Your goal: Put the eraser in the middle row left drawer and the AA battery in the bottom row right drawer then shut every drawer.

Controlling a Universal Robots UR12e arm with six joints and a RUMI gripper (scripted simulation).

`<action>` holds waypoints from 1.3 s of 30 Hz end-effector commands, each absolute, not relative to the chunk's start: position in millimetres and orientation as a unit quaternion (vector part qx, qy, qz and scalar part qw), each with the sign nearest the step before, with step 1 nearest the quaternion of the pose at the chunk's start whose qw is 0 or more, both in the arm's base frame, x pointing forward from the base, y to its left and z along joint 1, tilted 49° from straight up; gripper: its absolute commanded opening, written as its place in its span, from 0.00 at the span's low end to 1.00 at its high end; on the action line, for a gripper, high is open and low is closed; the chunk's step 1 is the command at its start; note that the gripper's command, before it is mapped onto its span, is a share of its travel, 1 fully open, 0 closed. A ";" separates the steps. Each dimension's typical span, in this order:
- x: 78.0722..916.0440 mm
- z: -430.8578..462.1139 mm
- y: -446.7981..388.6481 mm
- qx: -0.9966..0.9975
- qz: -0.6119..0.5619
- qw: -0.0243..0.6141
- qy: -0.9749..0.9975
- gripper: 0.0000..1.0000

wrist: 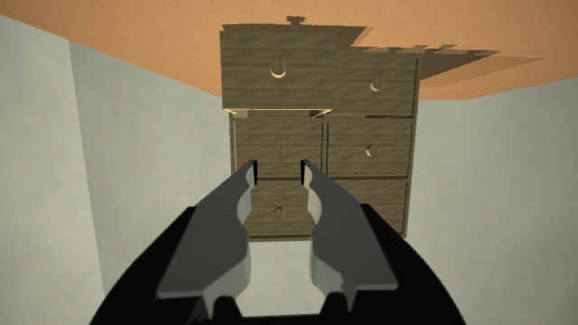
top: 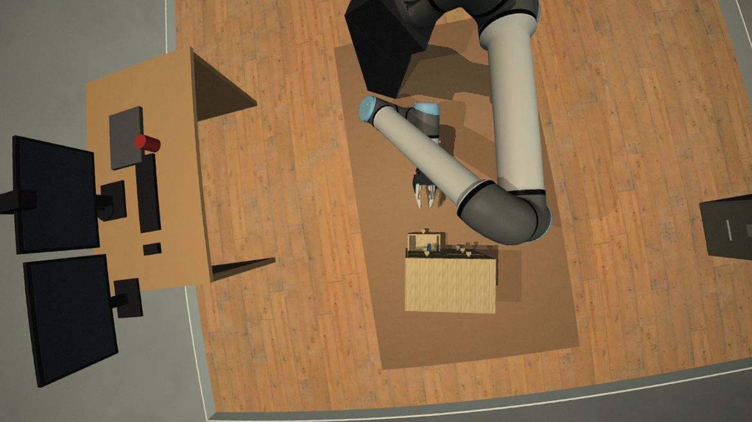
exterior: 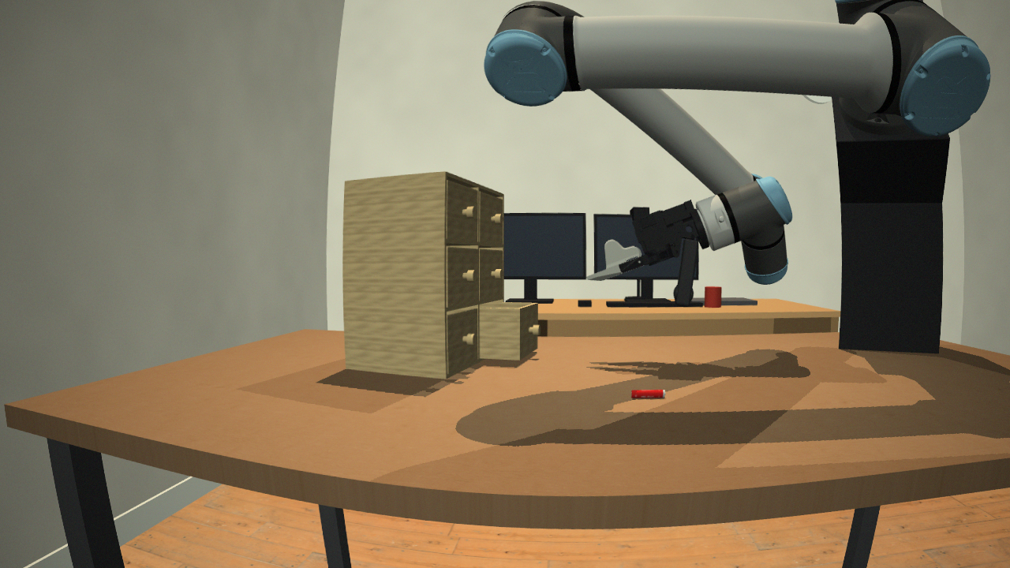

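The tool [top: 424, 205] [exterior: 590, 277] [wrist: 278, 162], slightly open and gripping nothing, hangs before the chest [top: 449, 285] [exterior: 395, 275] [wrist: 388, 133], bottom-right drawer [top: 414, 234] [exterior: 499, 333] [wrist: 253, 90] pulled out

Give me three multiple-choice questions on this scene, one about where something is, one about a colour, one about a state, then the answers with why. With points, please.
1. Facing the chest [top: 449, 285] [exterior: 395, 275] [wrist: 366, 135], where is the pulled-out drawer [top: 414, 240] [exterior: 499, 333] [wrist: 253, 68]?
A. Top left
B. Bottom right
C. Middle left

2. What colour is the small object [top: 429, 246] inside it?
A. Blue
B. Green
C. White

3. How are the fingers [top: 418, 197] [exterior: 612, 270]?
A. Pressed together
B. Clamped on a knob
C. Apart, nothing between them

Answers:
1. B: the exterior view shows it in the lowest row, in the column farther from the camera.
2. A: the top view looks into the drawer and shows blue.
3. C: the wrist view shows a gap between the tips, short of the chest.
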State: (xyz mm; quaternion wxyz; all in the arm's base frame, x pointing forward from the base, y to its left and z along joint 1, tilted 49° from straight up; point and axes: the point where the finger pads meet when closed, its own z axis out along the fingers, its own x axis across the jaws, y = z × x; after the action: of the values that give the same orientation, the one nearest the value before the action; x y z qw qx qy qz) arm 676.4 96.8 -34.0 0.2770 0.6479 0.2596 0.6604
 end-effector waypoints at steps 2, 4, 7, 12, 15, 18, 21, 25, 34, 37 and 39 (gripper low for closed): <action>676.3 -33.7 96.5 0.648 0.660 0.277 0.259 0.20; 676.3 -33.7 96.5 0.648 0.660 0.277 0.259 0.20; 676.3 -33.7 96.5 0.648 0.660 0.277 0.259 0.20; 676.3 -33.7 96.5 0.648 0.660 0.277 0.259 0.20; 676.3 -33.7 96.5 0.648 0.660 0.277 0.259 0.20; 676.3 -33.7 96.5 0.648 0.660 0.277 0.259 0.20; 676.3 -33.7 96.5 0.648 0.660 0.277 0.259 0.20; 676.3 -33.7 96.5 0.648 0.660 0.277 0.259 0.20; 679.8 -35.2 98.2 0.648 0.660 0.277 0.259 0.20; 680.8 -35.7 98.6 0.648 0.660 0.277 0.259 0.20; 683.3 -36.8 99.8 0.648 0.660 0.277 0.259 0.20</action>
State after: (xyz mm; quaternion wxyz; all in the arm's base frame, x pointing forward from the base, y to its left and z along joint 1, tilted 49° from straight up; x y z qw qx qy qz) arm 679.8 98.4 -35.5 0.2770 0.6479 0.2596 0.6604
